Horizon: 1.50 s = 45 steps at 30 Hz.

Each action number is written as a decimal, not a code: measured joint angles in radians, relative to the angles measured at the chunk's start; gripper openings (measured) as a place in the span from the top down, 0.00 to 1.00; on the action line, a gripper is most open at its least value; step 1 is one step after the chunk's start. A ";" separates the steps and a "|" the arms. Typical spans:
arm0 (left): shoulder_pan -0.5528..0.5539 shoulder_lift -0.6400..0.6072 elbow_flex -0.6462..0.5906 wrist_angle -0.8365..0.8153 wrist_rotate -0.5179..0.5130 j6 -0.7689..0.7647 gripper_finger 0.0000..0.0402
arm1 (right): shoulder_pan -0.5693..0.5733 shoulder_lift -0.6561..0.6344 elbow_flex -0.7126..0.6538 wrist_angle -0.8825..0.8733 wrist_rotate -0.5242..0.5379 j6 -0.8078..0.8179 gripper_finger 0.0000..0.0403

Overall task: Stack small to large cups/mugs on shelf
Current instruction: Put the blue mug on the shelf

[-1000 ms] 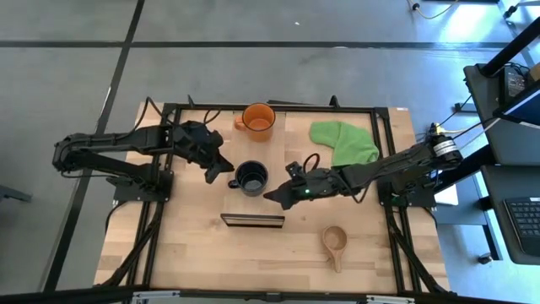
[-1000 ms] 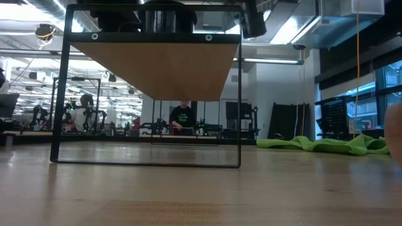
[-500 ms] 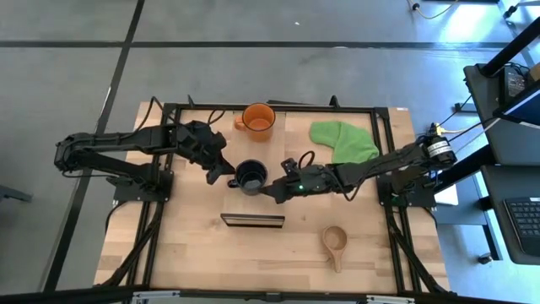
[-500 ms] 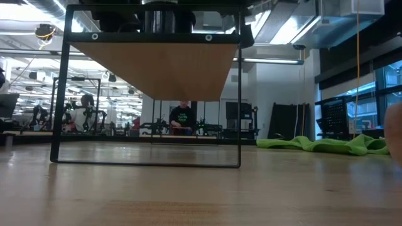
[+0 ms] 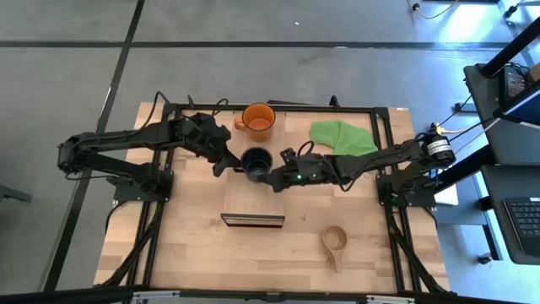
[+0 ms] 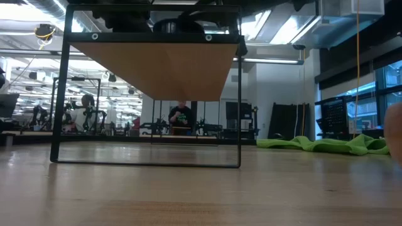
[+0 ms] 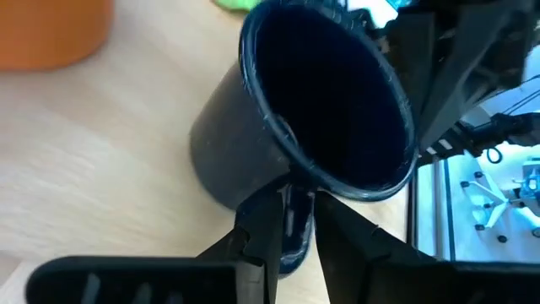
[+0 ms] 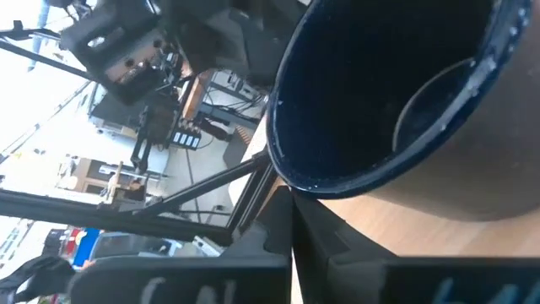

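Dark navy mug (image 5: 254, 160) held above the shelf (image 5: 253, 220), near the orange mug (image 5: 257, 121). Pinched at the handle by left gripper (image 7: 291, 221), at the rim by right gripper (image 5: 276, 178). Best released by one side before any lowering.

The navy mug (image 5: 254, 161) sits between the left gripper (image 5: 226, 162) and right gripper (image 5: 276, 178), both touching it. The orange mug (image 5: 256, 121) stands just behind; the shelf's front edge and wooden cup (image 5: 334, 242) lie nearer the worktop's (image 5: 186, 245) front.
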 joint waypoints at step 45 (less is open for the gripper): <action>0.144 0.058 -0.001 0.044 0.075 0.096 0.84 | -0.059 0.000 0.000 -0.001 -0.085 -0.049 0.99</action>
